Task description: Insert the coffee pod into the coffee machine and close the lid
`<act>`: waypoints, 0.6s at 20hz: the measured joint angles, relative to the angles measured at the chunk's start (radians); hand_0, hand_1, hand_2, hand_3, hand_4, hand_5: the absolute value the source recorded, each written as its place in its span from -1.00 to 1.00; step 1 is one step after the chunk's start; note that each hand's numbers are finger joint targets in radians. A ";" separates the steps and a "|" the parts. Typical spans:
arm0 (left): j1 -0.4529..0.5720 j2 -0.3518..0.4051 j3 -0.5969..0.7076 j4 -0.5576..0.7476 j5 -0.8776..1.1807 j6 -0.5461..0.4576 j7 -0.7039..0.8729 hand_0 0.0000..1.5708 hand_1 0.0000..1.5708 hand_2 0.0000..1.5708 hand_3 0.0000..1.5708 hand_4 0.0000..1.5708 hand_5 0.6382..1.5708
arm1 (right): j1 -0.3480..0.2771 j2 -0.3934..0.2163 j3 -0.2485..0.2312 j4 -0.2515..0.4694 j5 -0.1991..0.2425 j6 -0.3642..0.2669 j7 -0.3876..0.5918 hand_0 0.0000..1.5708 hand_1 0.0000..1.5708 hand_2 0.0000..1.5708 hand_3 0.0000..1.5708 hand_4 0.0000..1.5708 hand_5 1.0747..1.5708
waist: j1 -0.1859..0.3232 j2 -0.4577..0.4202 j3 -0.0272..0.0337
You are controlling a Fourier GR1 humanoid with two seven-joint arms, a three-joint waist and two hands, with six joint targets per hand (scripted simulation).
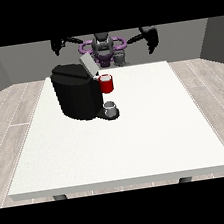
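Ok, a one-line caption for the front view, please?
Robot behind the white table, both hands raised off it; black coffee machine with lid open, a red thing at the machine.

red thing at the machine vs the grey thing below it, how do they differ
The red thing at the machine sits high by the open lid; the grey thing rests low on the machine's base. The red one looks larger. Both are small, cup-shaped and upright at the coffee machine front.
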 measured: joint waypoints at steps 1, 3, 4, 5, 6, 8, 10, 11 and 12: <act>0.016 -0.005 -0.001 -0.009 0.007 -0.003 -0.003 -1.00 -1.00 -1.00 -1.00 -0.47 1.00 | -0.014 -0.007 0.003 -0.008 0.002 0.006 0.008 -1.00 -1.00 -1.00 -1.00 -0.68 1.00 | 0.009 0.000 0.0002; 0.045 -0.012 -0.005 -0.032 0.025 -0.018 0.015 -1.00 -1.00 -1.00 -1.00 -0.49 1.00 | -0.015 -0.024 0.007 -0.018 0.007 0.021 0.012 -1.00 -1.00 -1.00 -1.00 -0.90 1.00 | 0.028 -0.013 0.0002; 0.056 -0.021 -0.012 -0.046 0.039 -0.019 0.031 -1.00 -1.00 -1.00 -1.00 -0.50 1.00 | -0.021 -0.041 0.001 -0.016 0.007 0.031 0.021 -1.00 -1.00 -1.00 -1.00 -1.00 1.00 | 0.038 -0.022 0.0005; 0.067 -0.029 -0.017 -0.069 0.051 -0.026 0.040 -1.00 -1.00 -1.00 -1.00 -0.55 1.00 | -0.025 -0.051 -0.005 -0.016 0.006 0.038 0.021 -1.00 -1.00 -1.00 -1.00 -1.00 1.00 | 0.048 -0.018 0.0005; 0.069 -0.035 -0.029 -0.087 0.072 -0.018 0.058 -1.00 -1.00 -1.00 -1.00 -0.53 1.00 | -0.037 -0.058 -0.015 -0.008 0.000 0.042 0.020 -1.00 -1.00 -1.00 -1.00 -1.00 1.00 | 0.052 -0.010 0.0007; 0.093 -0.035 -0.055 -0.119 0.104 -0.020 0.059 -1.00 -1.00 -1.00 -1.00 -0.42 1.00 | -0.074 -0.060 -0.028 0.004 -0.008 0.037 0.046 -1.00 -1.00 -1.00 -1.00 -1.00 1.00 | 0.065 0.005 0.0009; 0.102 -0.044 -0.082 -0.162 0.125 -0.032 0.079 -1.00 -1.00 -1.00 -1.00 -0.51 1.00 | -0.097 -0.080 -0.066 0.040 -0.025 0.038 0.041 -1.00 -1.00 -1.00 -1.00 -0.78 1.00 | 0.103 0.020 0.0008; 0.116 -0.047 -0.089 -0.184 0.130 -0.034 0.078 -1.00 -1.00 -1.00 -1.00 -0.54 1.00 | -0.110 -0.085 -0.076 0.049 -0.033 0.041 0.049 -1.00 -1.00 -1.00 -1.00 -1.00 1.00 | 0.110 0.032 0.0011; 0.127 -0.049 -0.101 -0.206 0.142 -0.033 0.084 -1.00 -1.00 -1.00 -1.00 -0.50 1.00 | -0.120 -0.093 -0.087 0.063 -0.046 0.054 0.053 -1.00 -1.00 -1.00 -1.00 -1.00 1.00 | 0.115 0.041 0.0010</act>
